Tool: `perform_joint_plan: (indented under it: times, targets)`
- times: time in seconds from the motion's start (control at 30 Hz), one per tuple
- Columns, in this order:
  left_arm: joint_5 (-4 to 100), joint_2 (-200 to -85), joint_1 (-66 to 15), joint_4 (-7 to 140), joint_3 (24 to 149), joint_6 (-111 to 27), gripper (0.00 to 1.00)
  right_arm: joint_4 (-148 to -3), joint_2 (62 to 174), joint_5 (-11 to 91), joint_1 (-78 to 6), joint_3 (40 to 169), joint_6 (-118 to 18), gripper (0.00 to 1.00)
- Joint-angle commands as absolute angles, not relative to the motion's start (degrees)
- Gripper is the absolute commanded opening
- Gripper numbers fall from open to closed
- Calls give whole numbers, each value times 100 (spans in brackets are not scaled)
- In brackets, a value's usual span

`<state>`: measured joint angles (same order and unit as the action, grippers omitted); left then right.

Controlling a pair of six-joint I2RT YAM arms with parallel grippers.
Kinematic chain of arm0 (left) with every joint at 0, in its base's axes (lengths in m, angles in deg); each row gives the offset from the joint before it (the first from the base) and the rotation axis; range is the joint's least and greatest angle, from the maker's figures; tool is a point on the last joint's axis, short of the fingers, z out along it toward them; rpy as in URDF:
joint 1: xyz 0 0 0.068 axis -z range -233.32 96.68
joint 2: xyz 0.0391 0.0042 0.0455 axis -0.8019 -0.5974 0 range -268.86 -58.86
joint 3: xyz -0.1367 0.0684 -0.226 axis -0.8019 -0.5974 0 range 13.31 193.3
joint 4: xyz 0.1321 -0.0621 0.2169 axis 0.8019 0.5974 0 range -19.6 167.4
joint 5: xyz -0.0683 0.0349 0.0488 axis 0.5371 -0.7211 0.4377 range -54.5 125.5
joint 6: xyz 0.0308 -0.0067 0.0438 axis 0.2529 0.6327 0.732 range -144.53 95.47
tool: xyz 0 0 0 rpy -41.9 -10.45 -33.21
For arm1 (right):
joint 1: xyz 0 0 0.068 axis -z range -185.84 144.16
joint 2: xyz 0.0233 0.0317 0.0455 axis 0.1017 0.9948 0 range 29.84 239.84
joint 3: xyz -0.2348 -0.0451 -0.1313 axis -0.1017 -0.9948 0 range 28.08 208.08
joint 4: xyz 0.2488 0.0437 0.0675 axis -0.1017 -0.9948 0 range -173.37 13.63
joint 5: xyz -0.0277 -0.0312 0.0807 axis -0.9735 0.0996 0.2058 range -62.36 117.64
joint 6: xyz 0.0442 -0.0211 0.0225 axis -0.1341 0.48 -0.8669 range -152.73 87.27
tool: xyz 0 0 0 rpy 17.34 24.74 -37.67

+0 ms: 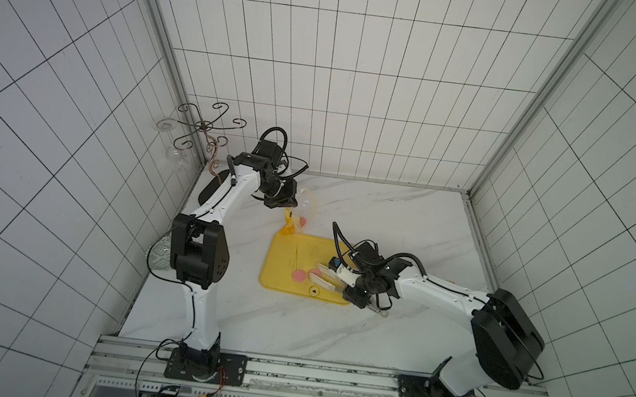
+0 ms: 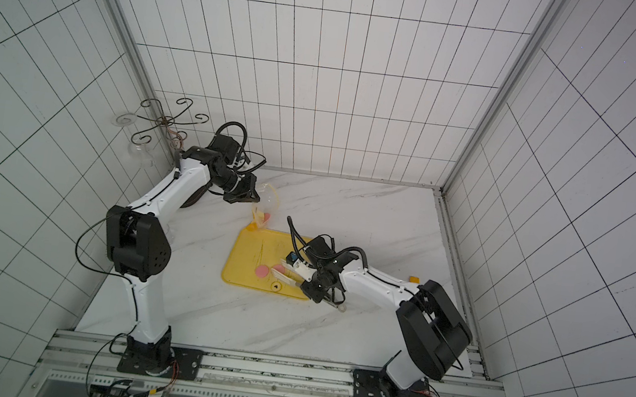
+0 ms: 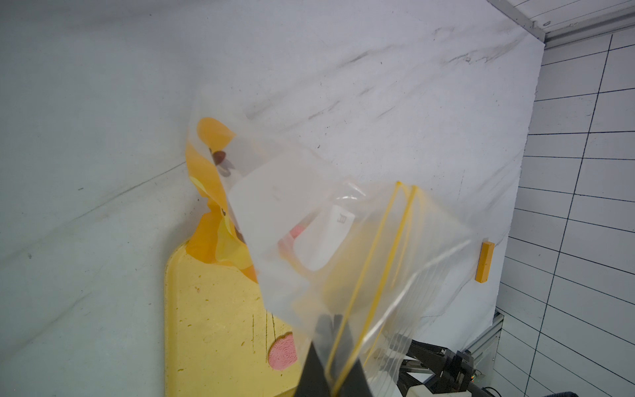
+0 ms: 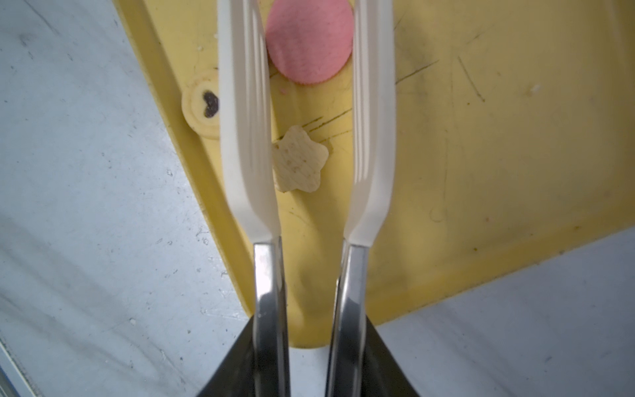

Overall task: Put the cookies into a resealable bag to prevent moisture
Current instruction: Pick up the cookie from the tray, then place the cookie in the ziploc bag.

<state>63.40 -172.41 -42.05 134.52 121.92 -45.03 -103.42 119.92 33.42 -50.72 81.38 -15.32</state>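
Gripping tongs point(image 4: 242, 137), the right gripper point(image 4: 305, 364) has a pink cookie point(image 4: 309, 41) straight ahead between the tips by the near edge of the tray point(image 4: 481, 154), while the left gripper point(image 3: 331, 373) pinches the bag point(image 3: 343, 240) at its far corner.

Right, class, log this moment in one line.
left claw: shut on clear resealable plastic bag | right claw: holding white-tipped metal tongs straddling round pink cookie

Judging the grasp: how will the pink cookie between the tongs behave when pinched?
The pink cookie is probably stiff and light: a thin flat disc. Lying flat on the tray, it may slide rather than lift as the tongs close. Its thin edge gives the ridged white arms little grip.
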Motion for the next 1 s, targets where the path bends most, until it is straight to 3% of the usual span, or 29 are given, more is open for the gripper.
perform_joint_plan:
  times: [0.0,0.37,0.57,0.97]
  targets:
    - [6363,-17239,-4171,13421,12196,-4421,0,-10423,11754,3327,-5036,8318,-1532,41]
    - [6336,-17272,-4145,13412,12215,-4427,0,-10471,10895,3602,-4665,8537,-1758,41]
    - [6326,-17295,-4104,13439,12219,-4415,0,-10558,10632,3805,-4379,9378,-1934,41]
    - [6422,-17273,-4057,13513,12385,-4432,0,-10632,11798,4267,-4175,11186,-1627,41]
